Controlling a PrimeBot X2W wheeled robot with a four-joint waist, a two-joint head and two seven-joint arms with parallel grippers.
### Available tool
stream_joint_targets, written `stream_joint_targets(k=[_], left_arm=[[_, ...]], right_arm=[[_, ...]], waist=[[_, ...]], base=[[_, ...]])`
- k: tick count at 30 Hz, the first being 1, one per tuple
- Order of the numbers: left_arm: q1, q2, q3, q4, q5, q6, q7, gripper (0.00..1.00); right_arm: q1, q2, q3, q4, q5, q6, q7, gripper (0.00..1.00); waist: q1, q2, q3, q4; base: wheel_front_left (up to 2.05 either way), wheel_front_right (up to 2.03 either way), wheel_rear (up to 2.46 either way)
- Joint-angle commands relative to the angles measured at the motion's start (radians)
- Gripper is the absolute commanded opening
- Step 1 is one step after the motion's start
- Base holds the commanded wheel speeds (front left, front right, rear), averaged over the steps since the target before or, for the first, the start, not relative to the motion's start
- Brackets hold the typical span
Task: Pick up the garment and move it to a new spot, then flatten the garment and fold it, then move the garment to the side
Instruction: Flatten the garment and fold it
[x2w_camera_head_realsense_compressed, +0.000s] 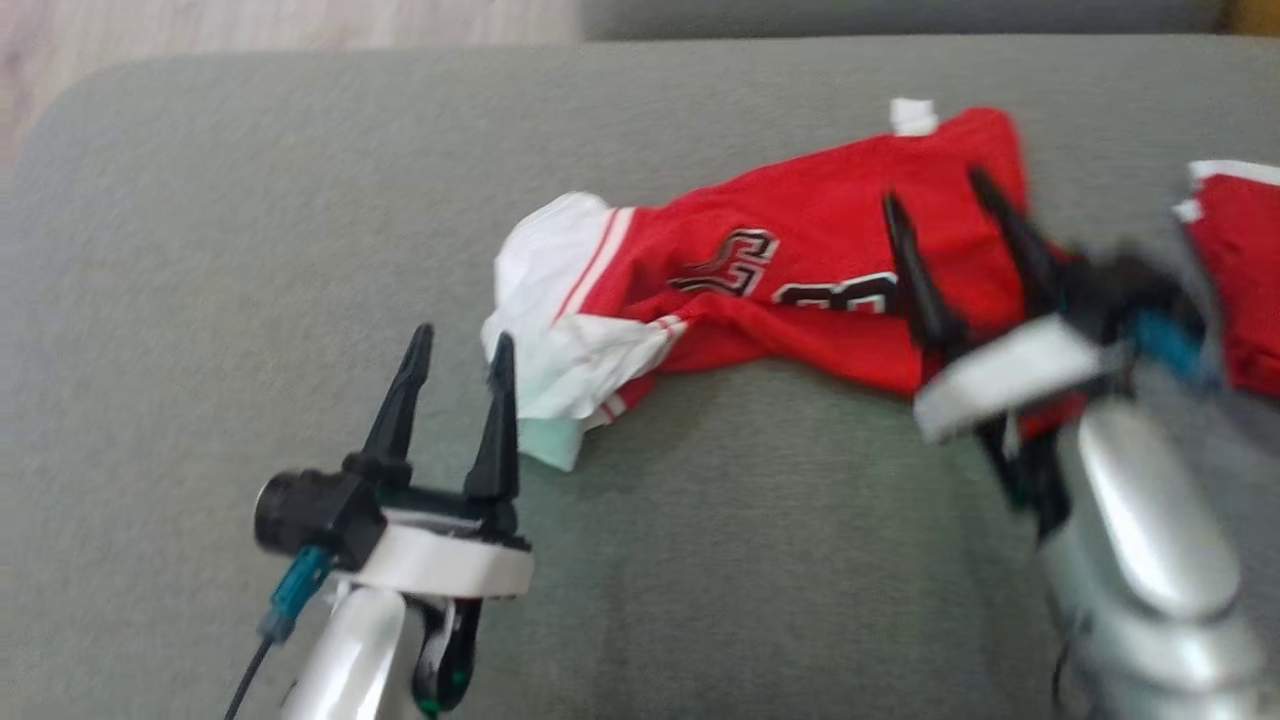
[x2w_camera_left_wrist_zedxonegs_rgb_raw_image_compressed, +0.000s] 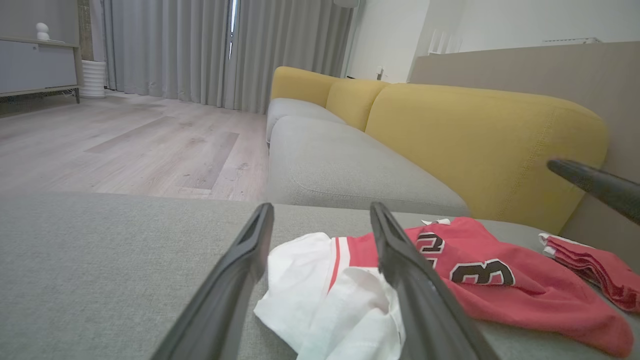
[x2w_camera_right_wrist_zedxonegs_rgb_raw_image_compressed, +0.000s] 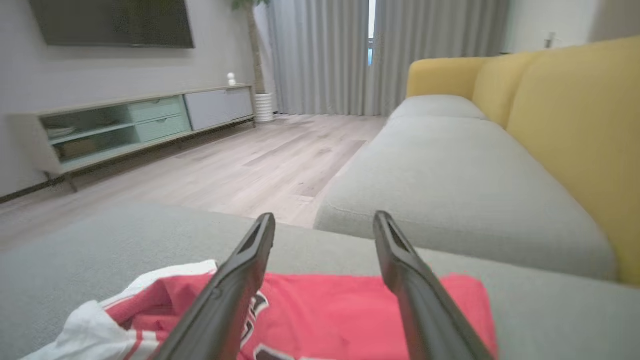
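Hiding part of garment (x2w_camera_head_realsense_compressed: 740, 215): blurred right gripper (x2w_camera_head_realsense_compressed: 932, 190).

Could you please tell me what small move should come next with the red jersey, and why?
Probably lower both and close: the left gripper hangs open at the white end of the crumpled red-and-white fabric jersey, the right gripper open over its red end, neither holding it.

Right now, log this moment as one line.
garment: crumpled red-and-white jersey on grey sofa cushion, not gripped | left fingers: open, at its white end | right fingers: open, over its red end | phase: pre-grasp
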Motion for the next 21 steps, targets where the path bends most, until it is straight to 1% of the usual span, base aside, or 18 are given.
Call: stream_joint_targets(k=[1,3,6,7,10,13,18,21], left_arm=[[-0.054,0.002,0.009,-0.037,-0.014,0.004,-0.01,1.0],[-0.07,0.002,-0.013,-0.036,-0.03,0.008,-0.01,1.0],[-0.095,0.002,-0.051,-0.036,-0.056,0.017,-0.01,1.0],[-0.095,0.002,-0.051,-0.036,-0.056,0.017,-0.01,1.0],[-0.114,0.002,-0.091,-0.04,-0.086,0.03,-0.01,1.0],[-0.124,0.002,-0.127,-0.043,-0.111,0.042,-0.01,1.0],[-0.128,0.002,-0.168,-0.048,-0.144,0.06,-0.01,1.0],[-0.128,0.002,-0.188,-0.05,-0.158,0.066,-0.01,1.0]], right_arm=[[-0.113,-0.023,0.045,-0.03,0.013,-0.001,0.065,1.0],[-0.195,-0.053,0.099,-0.005,0.057,-0.001,0.149,1.0],[-0.32,-0.118,0.208,0.057,0.149,-0.001,0.274,1.0],[-0.32,-0.118,0.208,0.057,0.149,-0.001,0.274,1.0],[-0.423,-0.17,0.303,0.123,0.291,-0.001,0.382,1.0],[-0.502,-0.238,0.424,0.174,0.4,-0.001,0.473,1.0],[-0.587,-0.342,0.634,0.215,0.548,-0.001,0.564,1.0],[-0.632,-0.394,0.737,0.241,0.597,-0.001,0.584,1.0]], waist=[[-0.0001,0.0,0.054,0.07],[-0.0001,0.0,0.076,0.108],[-0.0001,0.0,0.102,0.168],[-0.0001,0.0,0.102,0.168],[-0.0001,0.0,0.121,0.228],[-0.0001,0.0,0.131,0.281],[-0.0001,0.0,0.14,0.349],[-0.0001,0.0,0.147,0.377]], base=[[0.0,0.0,0.0],[0.0,0.0,0.0],[0.0,0.0,0.0],[0.0,0.0,0.0],[0.0,0.0,0.0],[0.0,0.0,0.0],[0.0,0.0,0.0],[0.0,0.0,0.0]])
